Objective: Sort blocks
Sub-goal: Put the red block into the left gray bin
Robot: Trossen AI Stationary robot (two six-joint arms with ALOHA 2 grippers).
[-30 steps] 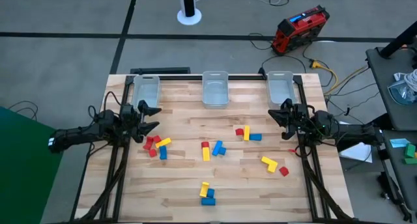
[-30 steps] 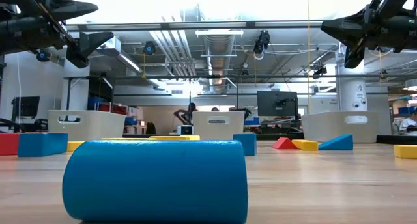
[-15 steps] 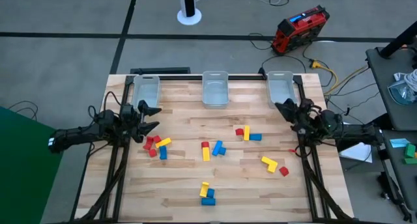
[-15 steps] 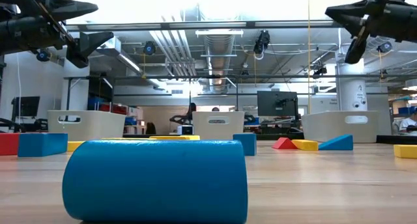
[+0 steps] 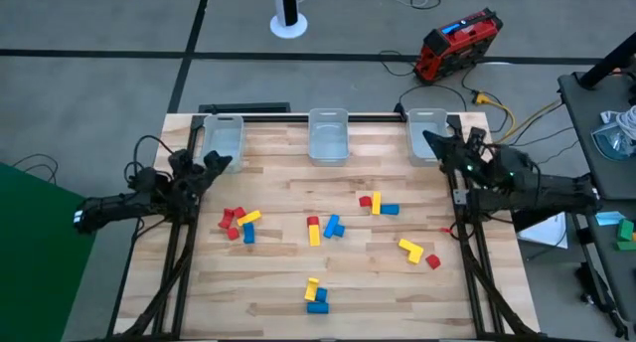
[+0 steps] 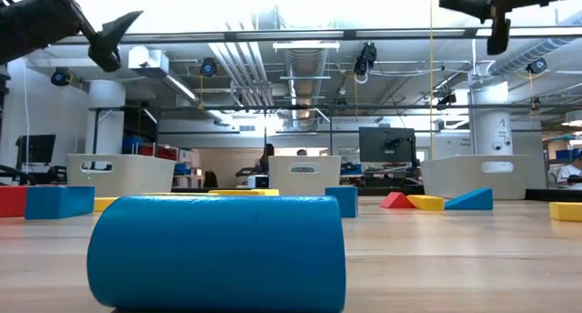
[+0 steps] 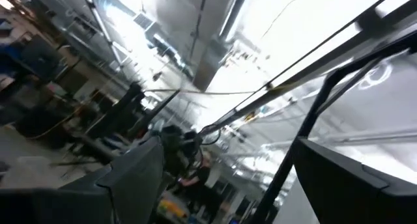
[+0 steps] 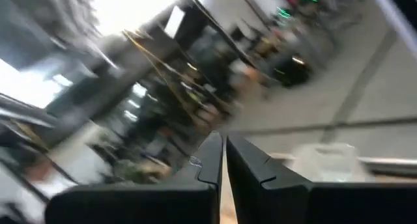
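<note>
Red, blue and yellow blocks lie scattered on the wooden table: a cluster at the left (image 5: pixel 237 223), groups at the centre (image 5: pixel 323 228) and centre right (image 5: pixel 378 204), a pair at the right (image 5: pixel 415 251) and a group near the front (image 5: pixel 315 294). One blue block (image 6: pixel 216 252) fills the low view's foreground. My left gripper (image 5: pixel 217 163) hovers open, high over the table's left side, tipped upward, nothing between its fingers (image 7: pixel 137 172). My right gripper (image 5: pixel 429 139) is raised near the right bin, its fingers (image 8: pixel 212 160) shut on nothing.
Three clear bins stand along the far edge: left (image 5: pixel 223 136), middle (image 5: pixel 328 135) and right (image 5: pixel 427 131). The arms' dark frame rails run down both sides of the table. Bare wood lies between the block groups.
Both grippers have risen and tipped upward. My left gripper has drawn back a little toward the table's left edge. My right gripper has gone toward the far edge, up to the right bin. No block has moved.
</note>
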